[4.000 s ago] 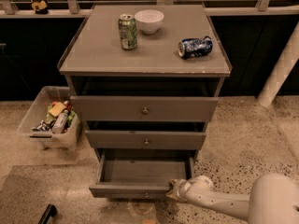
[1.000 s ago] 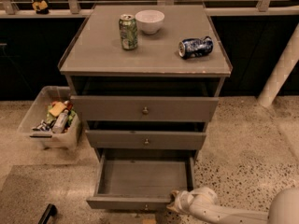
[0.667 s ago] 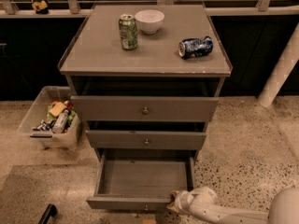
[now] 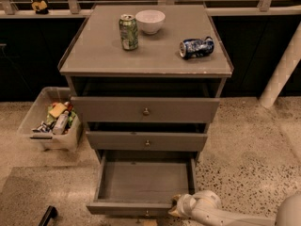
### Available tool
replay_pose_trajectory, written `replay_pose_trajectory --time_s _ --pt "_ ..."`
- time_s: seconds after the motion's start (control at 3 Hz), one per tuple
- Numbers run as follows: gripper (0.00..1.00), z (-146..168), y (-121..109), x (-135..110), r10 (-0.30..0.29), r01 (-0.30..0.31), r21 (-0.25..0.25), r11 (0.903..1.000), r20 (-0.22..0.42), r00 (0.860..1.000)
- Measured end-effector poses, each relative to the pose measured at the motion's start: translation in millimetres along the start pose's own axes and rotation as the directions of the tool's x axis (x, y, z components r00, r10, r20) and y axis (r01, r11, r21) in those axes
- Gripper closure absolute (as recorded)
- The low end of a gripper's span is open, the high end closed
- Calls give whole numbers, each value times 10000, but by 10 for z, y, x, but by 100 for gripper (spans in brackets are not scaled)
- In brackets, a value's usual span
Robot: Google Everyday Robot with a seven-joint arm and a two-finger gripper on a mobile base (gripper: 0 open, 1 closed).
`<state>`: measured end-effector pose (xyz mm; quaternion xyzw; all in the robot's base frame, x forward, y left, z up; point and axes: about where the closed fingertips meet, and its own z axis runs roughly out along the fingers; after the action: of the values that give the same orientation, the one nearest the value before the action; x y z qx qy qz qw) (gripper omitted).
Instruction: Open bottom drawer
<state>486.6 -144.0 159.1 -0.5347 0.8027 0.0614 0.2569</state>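
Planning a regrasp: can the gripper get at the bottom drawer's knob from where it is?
Probably yes: the gripper sits by the front right corner of the bottom drawer, and nothing visible lies between it and the knob.

My end effector (image 4: pixel 175 205) is cream-white and sits at the front right corner of the bottom drawer (image 4: pixel 141 180). That drawer is grey-brown wood outside and a plain flat grey inside. The table (image 4: pixel 103 55) above it has the same dull grey-brown top and fronts, with a small pale metal knob (image 4: pixel 146 111) on the upper front. On it stand a green can (image 4: pixel 128 32) with pale markings, a white bowl (image 4: pixel 150 21), and a blue can (image 4: pixel 196 47) patterned in white. The floor (image 4: pixel 244 145) is beige with dark speckles. A clear bin (image 4: pixel 42 140) holds yellow, red and white bits.
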Motion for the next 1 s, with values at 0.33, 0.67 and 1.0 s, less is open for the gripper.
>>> replay_pose_trajectory --time_s 0.33,0.67,1.0 --pt "100 -27 93 72 71 -71 4 10000 -25 10000" --pt "100 -55 87 56 72 -72 4 10000 -25 10000" --pt "100 -83 194 131 141 -141 7 9999 -48 9999"
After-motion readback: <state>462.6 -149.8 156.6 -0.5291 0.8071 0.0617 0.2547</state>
